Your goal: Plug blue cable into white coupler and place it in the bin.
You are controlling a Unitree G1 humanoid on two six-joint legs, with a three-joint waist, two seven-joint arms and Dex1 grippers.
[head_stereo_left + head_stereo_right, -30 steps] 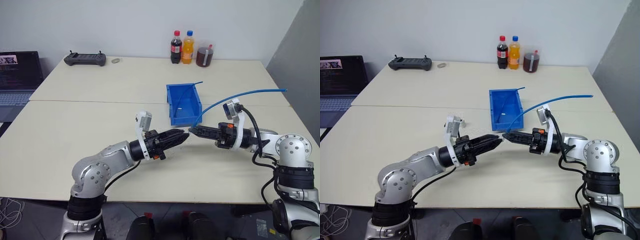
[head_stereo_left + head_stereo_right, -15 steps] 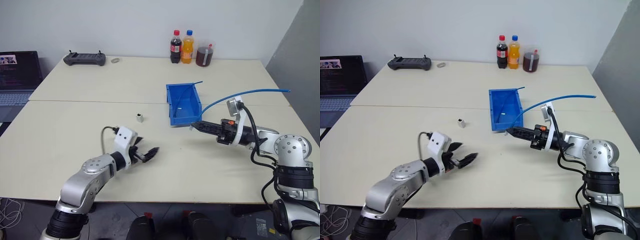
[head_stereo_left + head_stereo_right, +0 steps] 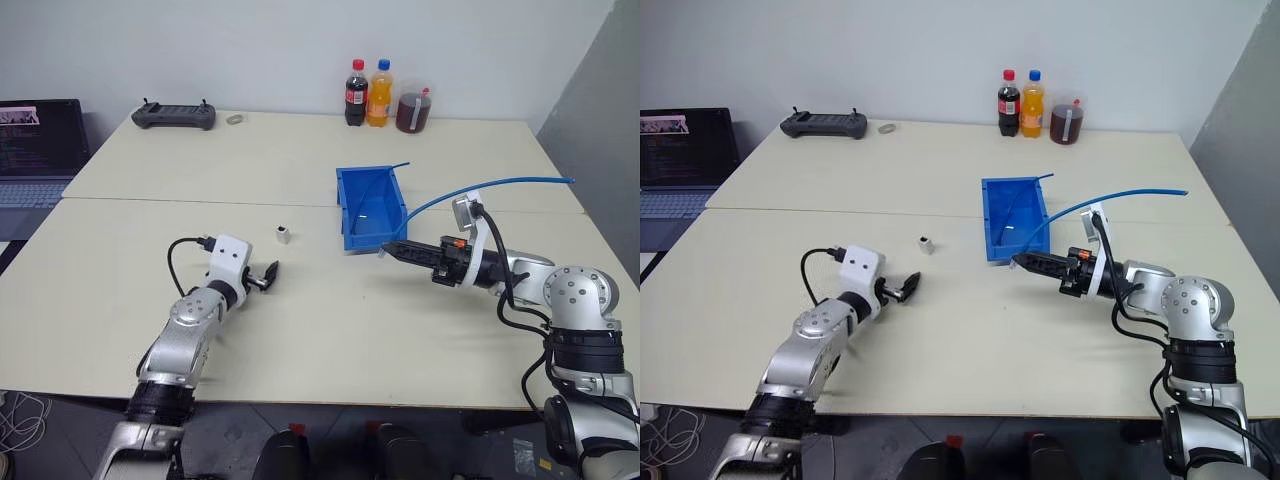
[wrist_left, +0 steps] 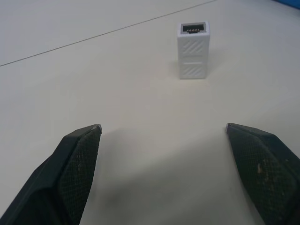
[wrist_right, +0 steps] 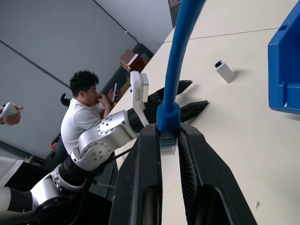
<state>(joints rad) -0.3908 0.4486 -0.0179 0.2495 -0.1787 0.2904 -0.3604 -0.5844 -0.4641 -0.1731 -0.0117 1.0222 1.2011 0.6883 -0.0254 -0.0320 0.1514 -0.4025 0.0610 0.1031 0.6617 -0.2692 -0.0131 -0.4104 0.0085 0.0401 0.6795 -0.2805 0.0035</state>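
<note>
- Cream table [image 3: 300,330] against a pale wall, bottles [image 3: 378,96] at its far edge.
- Bin [image 3: 369,208] sits mid-table, open for the joined parts.
- Right gripper [image 3: 392,247], pinching the cable [image 3: 500,187] behind its plug, aims it left.
- Left gripper [image 3: 908,287], fingers spread, faces the coupler [image 3: 283,235] standing near the table's middle, likely to grasp it.

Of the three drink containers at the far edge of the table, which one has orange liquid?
The middle bottle, with a blue cap; the left bottle and the jar on the right hold dark liquid.
</note>
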